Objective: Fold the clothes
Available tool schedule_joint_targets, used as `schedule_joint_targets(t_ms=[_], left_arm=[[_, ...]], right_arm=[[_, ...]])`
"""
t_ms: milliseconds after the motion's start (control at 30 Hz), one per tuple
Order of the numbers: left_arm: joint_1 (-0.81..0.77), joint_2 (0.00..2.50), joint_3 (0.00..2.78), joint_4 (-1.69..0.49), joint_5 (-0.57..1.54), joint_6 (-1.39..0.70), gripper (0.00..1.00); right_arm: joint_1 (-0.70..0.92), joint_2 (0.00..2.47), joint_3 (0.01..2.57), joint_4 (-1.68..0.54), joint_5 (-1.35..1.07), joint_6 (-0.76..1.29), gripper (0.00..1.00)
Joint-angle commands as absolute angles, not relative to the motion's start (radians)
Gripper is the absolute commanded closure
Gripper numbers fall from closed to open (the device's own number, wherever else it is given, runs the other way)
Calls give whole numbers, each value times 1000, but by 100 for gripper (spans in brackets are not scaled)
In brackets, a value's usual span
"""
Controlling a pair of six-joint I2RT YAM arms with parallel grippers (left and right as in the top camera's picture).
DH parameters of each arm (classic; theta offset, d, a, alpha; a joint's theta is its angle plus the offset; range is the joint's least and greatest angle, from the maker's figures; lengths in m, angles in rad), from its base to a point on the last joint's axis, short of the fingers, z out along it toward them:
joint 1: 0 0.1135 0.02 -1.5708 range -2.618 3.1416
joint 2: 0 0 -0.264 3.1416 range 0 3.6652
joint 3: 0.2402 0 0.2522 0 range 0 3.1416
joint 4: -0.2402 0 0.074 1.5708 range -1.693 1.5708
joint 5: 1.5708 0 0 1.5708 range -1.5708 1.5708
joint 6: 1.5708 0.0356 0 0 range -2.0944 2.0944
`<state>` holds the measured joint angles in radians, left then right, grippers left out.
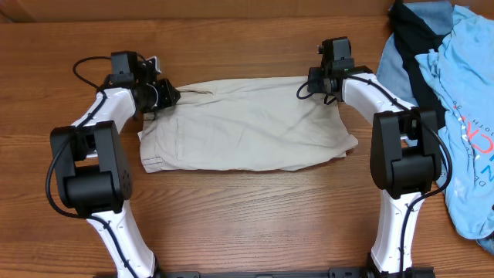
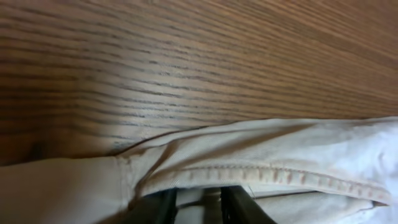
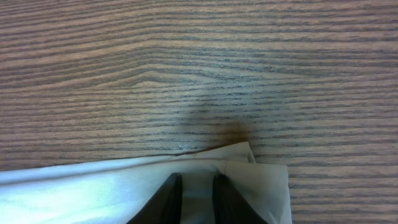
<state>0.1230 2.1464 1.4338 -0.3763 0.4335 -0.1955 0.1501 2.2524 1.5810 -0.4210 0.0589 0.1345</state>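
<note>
The beige shorts (image 1: 247, 123) lie flat across the middle of the wooden table, doubled over, with the waistband end at the left. My left gripper (image 1: 164, 94) is at the far left corner of the shorts. In the left wrist view its fingers (image 2: 199, 202) are part open at a stitched hem of the shorts (image 2: 280, 155). My right gripper (image 1: 312, 86) is at the far right corner. In the right wrist view its fingers (image 3: 198, 190) are part open over the corner of the shorts (image 3: 93, 186), low over the table.
A pile of other clothes lies at the right edge of the table: a light blue shirt (image 1: 463, 116) with a dark garment (image 1: 417, 31) over it. Bare wooden table (image 1: 247, 224) lies in front of the shorts.
</note>
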Motion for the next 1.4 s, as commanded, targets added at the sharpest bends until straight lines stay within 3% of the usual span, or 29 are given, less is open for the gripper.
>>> schedule_joint_targets(t_ms=[0, 67, 167, 267, 400, 500, 667, 1033, 1367], left_arm=[[203, 2189, 1498, -417, 312, -233, 69], [208, 2189, 1533, -453, 312, -233, 68], [211, 2189, 1609, -537, 315, -216, 65], [210, 2185, 1695, -629, 315, -173, 64], [208, 2163, 1823, -774, 329, -160, 59], [213, 2138, 1903, -928, 385, -160, 40], [213, 2119, 1934, -1181, 383, -152, 30], [216, 2122, 1793, -1263, 214, -206, 28], [215, 2122, 1591, -1042, 215, -203, 27]], right_arm=[[105, 2304, 1531, -482, 127, 147, 79], [105, 2304, 1532, -484, 127, 146, 78], [105, 2281, 1541, -503, 131, 148, 64], [104, 2212, 1557, -511, 131, 150, 58], [95, 2072, 1567, -530, 131, 150, 42], [83, 1964, 1567, -587, 130, 151, 40], [76, 1845, 1567, -728, 130, 150, 35], [76, 1831, 1565, -951, 130, 151, 34], [76, 1831, 1565, -983, 117, 215, 36]])
